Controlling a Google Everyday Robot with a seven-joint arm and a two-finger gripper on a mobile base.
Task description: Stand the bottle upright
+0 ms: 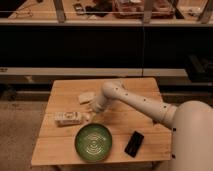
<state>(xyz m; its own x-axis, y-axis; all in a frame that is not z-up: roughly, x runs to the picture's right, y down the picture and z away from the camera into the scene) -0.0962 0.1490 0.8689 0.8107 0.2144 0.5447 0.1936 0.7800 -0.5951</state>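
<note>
Camera view: bottle is lying on its side on the left part of the wooden table, long axis running left to right. Gripper is hanging at the bottle's right end; whether it is open or closed cannot be told. Pale block is sitting just behind, green bowl in front, black phone right of the bowl.

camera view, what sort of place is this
Probably an indoor lab or workshop test area: a wooden table with a green bowl and lying bottle, and a cluttered bench behind. The gripper is at one end of the bottle.
</note>
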